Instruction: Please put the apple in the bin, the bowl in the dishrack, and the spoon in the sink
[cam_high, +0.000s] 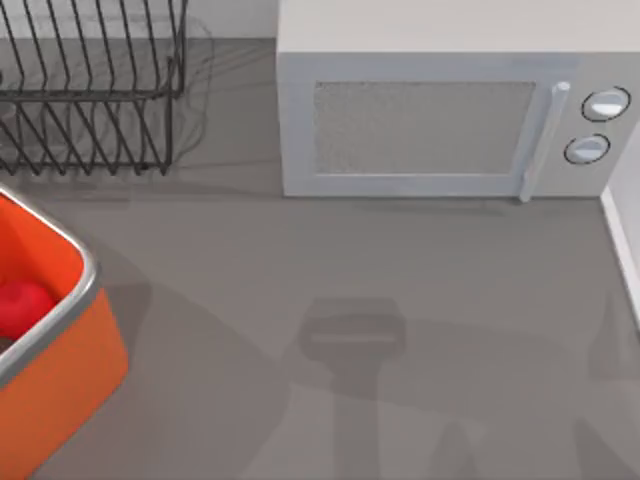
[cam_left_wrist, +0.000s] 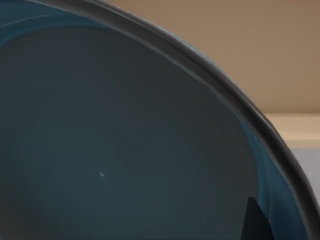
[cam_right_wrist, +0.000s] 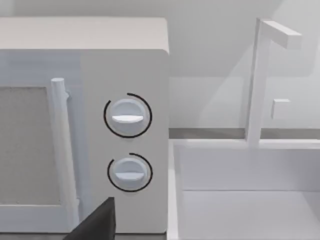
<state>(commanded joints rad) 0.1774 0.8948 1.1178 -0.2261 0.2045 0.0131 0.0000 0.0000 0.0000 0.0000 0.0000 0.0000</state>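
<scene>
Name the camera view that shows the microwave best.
The top view: the microwave appears nearly whole there, door, handle and both dials, standing right of the dishrack. The right wrist view gives a closer look at its dial side and handle, beside the sink.

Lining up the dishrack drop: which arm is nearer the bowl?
Left. The left arm is right up against the bowl; the right arm is off facing the microwave and the sink.

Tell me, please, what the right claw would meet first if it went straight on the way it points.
Probably the microwave, near its two knobs; the sink lies just beside that line, and depth is unclear.
</scene>
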